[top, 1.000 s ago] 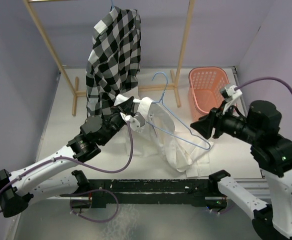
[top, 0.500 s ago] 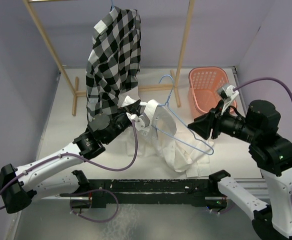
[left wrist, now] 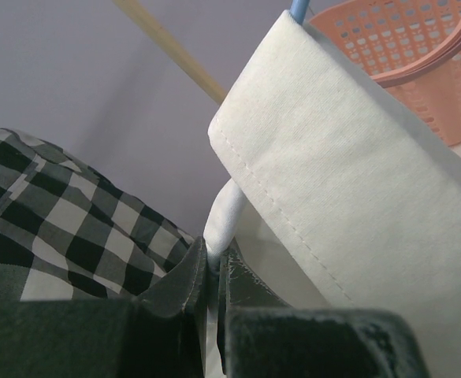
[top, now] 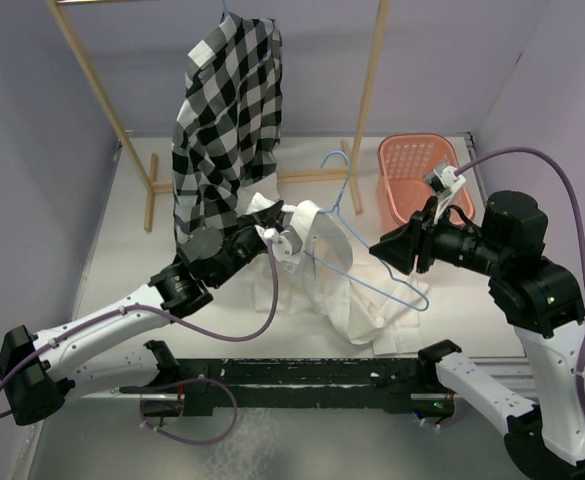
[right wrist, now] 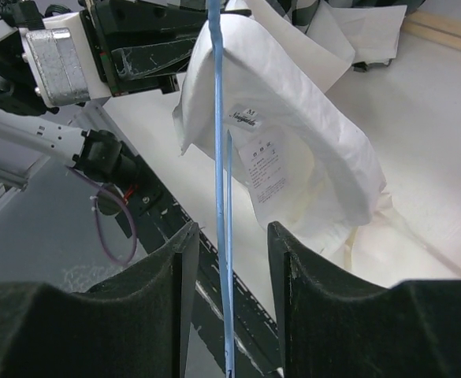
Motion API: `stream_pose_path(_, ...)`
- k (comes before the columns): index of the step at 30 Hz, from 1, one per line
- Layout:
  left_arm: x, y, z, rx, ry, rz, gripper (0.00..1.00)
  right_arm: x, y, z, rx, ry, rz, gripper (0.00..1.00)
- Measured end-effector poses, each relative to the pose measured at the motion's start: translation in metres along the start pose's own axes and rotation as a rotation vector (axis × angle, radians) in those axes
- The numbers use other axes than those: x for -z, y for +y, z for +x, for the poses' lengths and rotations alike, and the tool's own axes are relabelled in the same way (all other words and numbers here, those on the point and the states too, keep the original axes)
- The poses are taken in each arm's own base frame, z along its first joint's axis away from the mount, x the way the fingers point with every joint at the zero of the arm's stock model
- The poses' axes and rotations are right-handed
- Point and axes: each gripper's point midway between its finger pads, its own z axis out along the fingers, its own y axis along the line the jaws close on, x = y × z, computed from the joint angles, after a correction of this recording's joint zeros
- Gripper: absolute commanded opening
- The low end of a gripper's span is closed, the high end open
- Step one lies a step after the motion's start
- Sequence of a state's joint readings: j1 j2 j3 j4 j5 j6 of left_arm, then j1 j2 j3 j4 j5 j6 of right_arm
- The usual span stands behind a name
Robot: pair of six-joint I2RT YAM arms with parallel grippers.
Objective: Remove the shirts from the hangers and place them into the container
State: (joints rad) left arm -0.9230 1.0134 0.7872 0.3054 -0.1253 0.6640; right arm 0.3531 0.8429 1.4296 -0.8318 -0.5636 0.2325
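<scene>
Size tag [right wrist: 246, 116] inside white shirt [right wrist: 317, 134] reads M

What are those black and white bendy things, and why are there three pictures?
They are two robot arms bolted to a table. One camera looks down from above, and the other two ride on the wrists. The left tool is pinching the white shirt, which partly lies on the table. The right tool is open, with the wire of the blue hanger between its fingers. A checked shirt hangs on the wooden rack. The pink basket stands at the back right.
</scene>
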Motion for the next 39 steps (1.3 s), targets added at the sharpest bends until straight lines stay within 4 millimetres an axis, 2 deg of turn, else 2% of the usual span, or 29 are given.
stream_pose_path(14, -0.008, -0.007, 0.004, 0.02, 0.016, 0.021, 0.0, -0.01, -0.001, 0.009, -0.024, 0.043, -0.035, 0.31)
stream_pose_path(17, -0.009, -0.007, 0.002, 0.023, 0.012, 0.023, 0.0, -0.011, 0.0, 0.011, -0.027, 0.049, -0.046, 0.26)
stream_pose_path(23, -0.009, -0.006, 0.002, 0.024, 0.011, 0.023, 0.0, -0.015, -0.002, 0.014, -0.039, 0.067, -0.047, 0.0)
stream_pose_path(28, -0.008, -0.007, 0.004, 0.025, 0.02, 0.026, 0.0, -0.015, -0.003, 0.014, -0.042, 0.068, -0.044, 0.0)
stream_pose_path(29, -0.008, -0.007, 0.004, 0.029, 0.02, 0.027, 0.05, -0.015, -0.003, 0.014, -0.042, 0.068, -0.044, 0.0)
stream_pose_path(31, -0.008, -0.008, 0.004, 0.036, 0.021, 0.027, 0.35, -0.015, -0.003, 0.014, -0.042, 0.068, -0.04, 0.0)
stream_pose_path(33, -0.009, -0.007, 0.004, 0.044, 0.027, 0.023, 0.56, -0.015, -0.006, 0.016, -0.046, 0.071, -0.022, 0.0)
stream_pose_path(34, -0.009, -0.005, 0.003, 0.053, 0.03, 0.018, 0.93, -0.014, -0.008, 0.017, -0.049, 0.074, -0.008, 0.0)
stream_pose_path(35, -0.01, -0.003, 0.002, 0.065, 0.034, 0.01, 1.0, -0.012, -0.012, 0.018, -0.054, 0.08, 0.017, 0.0)
stream_pose_path(39, -0.011, 0.007, -0.008, 0.101, 0.038, 0.0, 0.99, 0.0, -0.022, 0.015, -0.061, 0.104, 0.128, 0.0)
